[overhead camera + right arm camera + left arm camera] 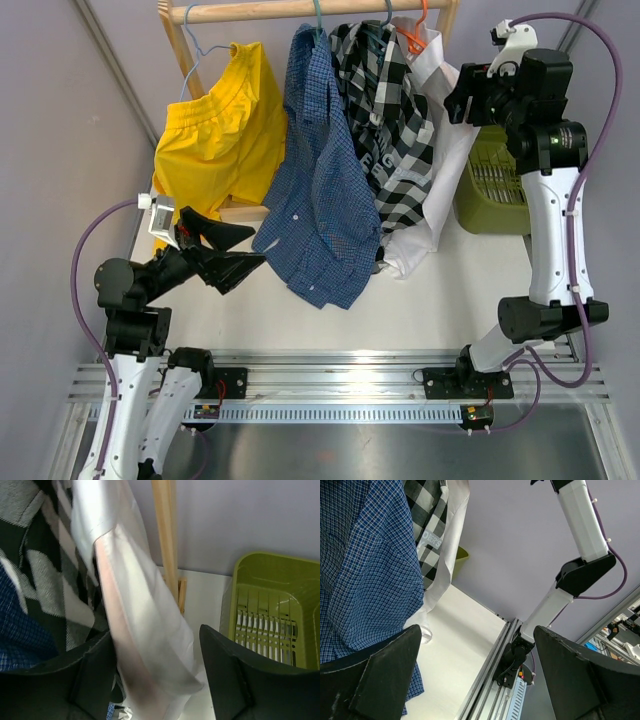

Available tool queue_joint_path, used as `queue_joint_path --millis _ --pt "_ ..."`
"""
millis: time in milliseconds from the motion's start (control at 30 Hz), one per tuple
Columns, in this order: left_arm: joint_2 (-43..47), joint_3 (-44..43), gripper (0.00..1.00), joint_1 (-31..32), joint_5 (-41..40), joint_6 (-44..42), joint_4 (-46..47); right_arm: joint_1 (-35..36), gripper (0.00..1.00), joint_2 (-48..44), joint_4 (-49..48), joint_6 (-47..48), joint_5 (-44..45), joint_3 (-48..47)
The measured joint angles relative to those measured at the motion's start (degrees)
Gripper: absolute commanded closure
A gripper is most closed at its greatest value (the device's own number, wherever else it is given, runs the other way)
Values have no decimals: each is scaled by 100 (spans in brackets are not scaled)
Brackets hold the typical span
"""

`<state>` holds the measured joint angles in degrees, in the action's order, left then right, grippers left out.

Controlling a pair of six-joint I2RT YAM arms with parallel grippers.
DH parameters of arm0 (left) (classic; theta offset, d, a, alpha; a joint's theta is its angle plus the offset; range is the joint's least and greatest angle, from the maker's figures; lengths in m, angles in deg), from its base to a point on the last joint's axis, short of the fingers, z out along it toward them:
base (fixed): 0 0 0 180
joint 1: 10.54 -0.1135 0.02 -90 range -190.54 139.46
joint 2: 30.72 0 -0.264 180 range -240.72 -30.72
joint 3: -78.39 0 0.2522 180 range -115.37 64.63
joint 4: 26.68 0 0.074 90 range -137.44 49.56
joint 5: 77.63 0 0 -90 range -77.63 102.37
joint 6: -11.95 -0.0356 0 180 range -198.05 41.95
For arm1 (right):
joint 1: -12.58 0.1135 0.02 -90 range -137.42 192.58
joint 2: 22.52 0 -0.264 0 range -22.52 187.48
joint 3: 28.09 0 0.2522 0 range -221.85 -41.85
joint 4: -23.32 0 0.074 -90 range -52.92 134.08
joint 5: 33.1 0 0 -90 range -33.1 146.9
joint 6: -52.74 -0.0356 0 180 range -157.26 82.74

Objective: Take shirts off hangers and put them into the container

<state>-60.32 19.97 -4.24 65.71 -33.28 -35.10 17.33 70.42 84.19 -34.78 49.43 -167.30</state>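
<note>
Right gripper (155,634): jaws apart, astride the white shirt (135,595) hanging on the orange hanger (415,38); bin (260,565) just beside. Best to pinch deep on the fold, then lift it off the hook. Left gripper (255,248) gapes wide, empty, by the blue shirt (320,190).

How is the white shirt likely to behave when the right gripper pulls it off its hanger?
The white shirt hangs in soft folds, so it will probably be floppy and drape from any pinch. It looks thin, hence likely light. It hangs from the orange hanger, so it may snag there.
</note>
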Motion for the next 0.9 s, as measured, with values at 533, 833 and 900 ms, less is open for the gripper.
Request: queue_joint_path --millis 533,833,900 --pt "57 2 1 0 -7 -42 -107 229 70 -26 214 166 -872 470" --pt "107 2 1 0 -7 -105 -149 323 100 96 297 249 -796 428" --pt "107 2 1 0 -7 -105 -146 339 100 90 284 243 -782 424"
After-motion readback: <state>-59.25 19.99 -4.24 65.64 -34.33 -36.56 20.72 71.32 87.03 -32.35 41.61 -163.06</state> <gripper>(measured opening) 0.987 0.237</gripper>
